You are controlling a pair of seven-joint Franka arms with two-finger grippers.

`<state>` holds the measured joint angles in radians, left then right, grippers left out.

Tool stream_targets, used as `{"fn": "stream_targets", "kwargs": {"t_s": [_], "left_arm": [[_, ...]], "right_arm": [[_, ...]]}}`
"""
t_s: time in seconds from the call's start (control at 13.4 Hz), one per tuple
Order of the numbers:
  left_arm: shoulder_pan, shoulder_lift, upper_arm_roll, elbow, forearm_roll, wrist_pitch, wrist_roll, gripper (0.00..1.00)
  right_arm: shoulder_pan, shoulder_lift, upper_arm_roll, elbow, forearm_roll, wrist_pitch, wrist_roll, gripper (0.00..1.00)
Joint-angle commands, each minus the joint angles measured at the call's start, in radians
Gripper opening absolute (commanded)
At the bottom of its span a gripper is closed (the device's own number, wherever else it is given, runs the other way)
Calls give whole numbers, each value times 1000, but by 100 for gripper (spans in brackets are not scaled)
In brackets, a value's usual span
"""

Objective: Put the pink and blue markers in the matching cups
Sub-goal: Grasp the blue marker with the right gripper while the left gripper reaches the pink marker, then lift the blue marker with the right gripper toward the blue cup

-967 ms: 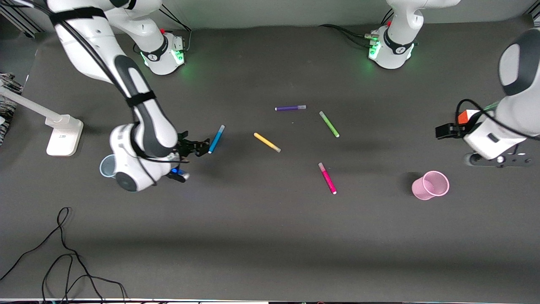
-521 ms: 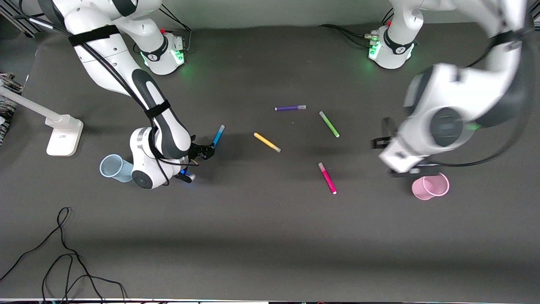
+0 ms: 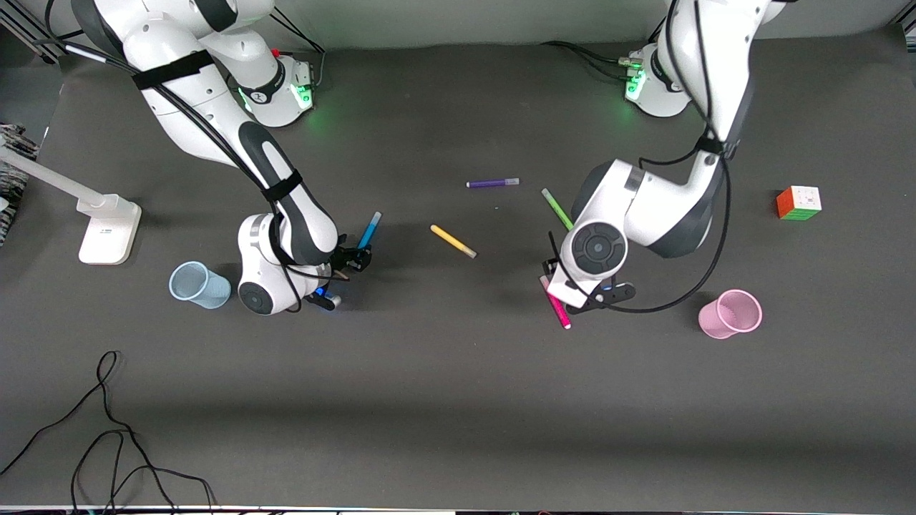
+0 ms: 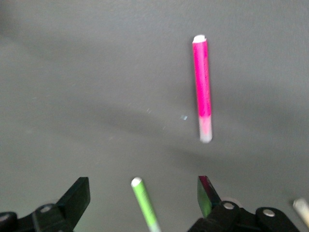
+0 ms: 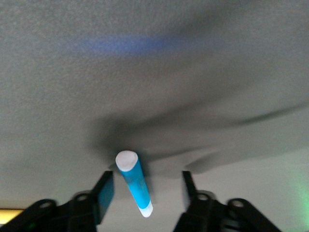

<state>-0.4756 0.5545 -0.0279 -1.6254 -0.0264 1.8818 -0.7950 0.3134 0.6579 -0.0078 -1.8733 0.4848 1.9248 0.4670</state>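
The blue marker (image 3: 368,231) lay flat on the tabletop (image 3: 444,400), toward the right arm's end, with the blue cup (image 3: 199,285) a little nearer the front camera and closer to that end. The pink marker (image 3: 555,303) lay toward the left arm's end, near the pink cup (image 3: 730,314). Both markers looked light, stiff and smooth, so they might roll or slip; the middle of the barrel seemed the best place to hold each one.

Both cups stood upright, and nothing could be seen inside them. They looked thin and easy to tip over.

The right end effector (image 5: 145,193) was low at one end of the blue marker, fingers open on either side and not squeezing it. The left end effector (image 4: 143,195) hung over the pink marker, open wide and holding nothing.

A green marker (image 3: 557,209), a yellow marker (image 3: 453,241), a purple marker (image 3: 492,183) and a puzzle cube (image 3: 798,202) lay around them.
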Motion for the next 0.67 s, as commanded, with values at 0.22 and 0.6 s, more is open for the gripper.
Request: {"fn": "stream_targets", "kwargs": {"t_s": [0.22,0.6], "left_arm": [[-20,119,-7,16,-92,176,-87,89],[-31,168,-17,-5,-92,281,-99,69]], "right_arm": [[4,-3,0,-9,43,11,4,14],[-16,-127,-20,-1,22,-104,6,0]]}}
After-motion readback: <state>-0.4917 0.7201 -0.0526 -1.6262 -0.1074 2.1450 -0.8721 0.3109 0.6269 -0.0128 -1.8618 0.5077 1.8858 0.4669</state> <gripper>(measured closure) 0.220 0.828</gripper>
